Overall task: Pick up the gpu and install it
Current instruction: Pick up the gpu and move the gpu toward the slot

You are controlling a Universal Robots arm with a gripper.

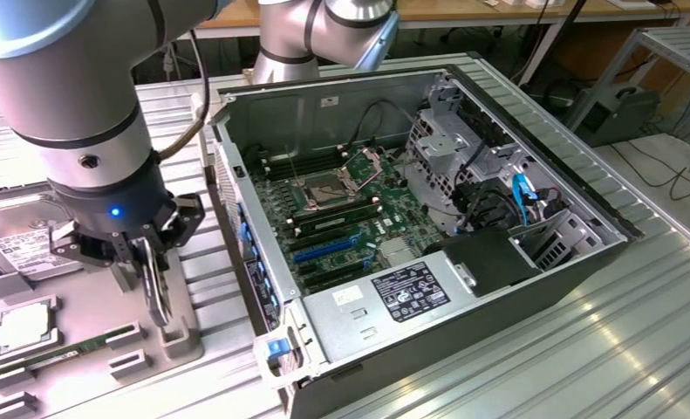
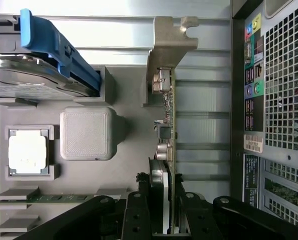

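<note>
Gripper (image 1: 146, 262): fingers partly closed, clamped on the gpu (image 1: 156, 295). Card held upright on edge, silvery bracket (image 2: 171, 47) at the end away from the fingers.
Grey tray (image 1: 89, 305), directly beneath: hard drive (image 1: 19, 240), processor (image 1: 24, 327), memory stick (image 1: 59, 353).
Open computer case (image 1: 310, 109), beside tray: motherboard (image 1: 333, 227). The gpu is outside it.

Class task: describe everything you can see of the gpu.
The gpu is a thin card seen edge-on, with small chips along its board and a silvery metal bracket at one end. It stands on edge over the grey parts tray, clamped between the fingers of the gripper.
</note>
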